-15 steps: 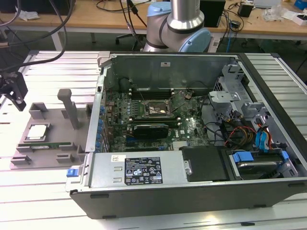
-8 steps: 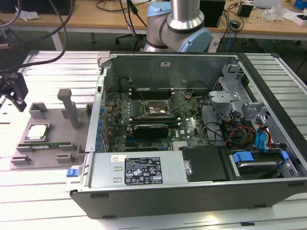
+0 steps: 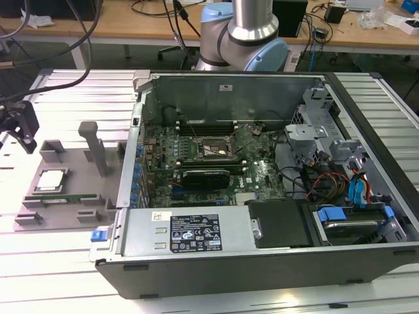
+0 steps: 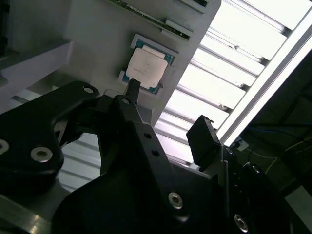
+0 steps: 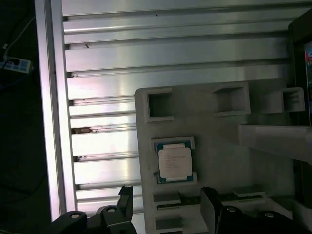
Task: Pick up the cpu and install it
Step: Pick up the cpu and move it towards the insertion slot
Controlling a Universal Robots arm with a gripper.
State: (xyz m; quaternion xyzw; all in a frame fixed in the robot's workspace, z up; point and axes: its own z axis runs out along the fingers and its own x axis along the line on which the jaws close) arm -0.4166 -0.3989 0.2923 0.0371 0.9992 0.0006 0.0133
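The cpu [image 3: 51,180] is a small square chip with a silver-grey top, lying flat in a recess of a grey fixture [image 3: 78,163] at the exterior view's left. It shows in both wrist views [image 4: 146,67] [image 5: 174,162]. My black gripper [image 3: 18,124] hangs above the table just beyond the fixture's outer end, apart from the chip. Its fingers [image 4: 132,90] stand open with nothing between them, and the gripper [image 5: 167,197] sits a short way off one edge of the chip. The motherboard socket [image 3: 213,149] lies inside the open computer case [image 3: 262,261].
A green memory stick [image 3: 62,198] lies in the fixture beside the chip, and a grey post [image 3: 95,147] stands upright on it. The ribbed metal table [image 3: 52,261] surrounds the fixture. The case's walls, cables [image 3: 327,183] and drive bays ring the motherboard. The arm's base [image 3: 242,33] stands behind the case.
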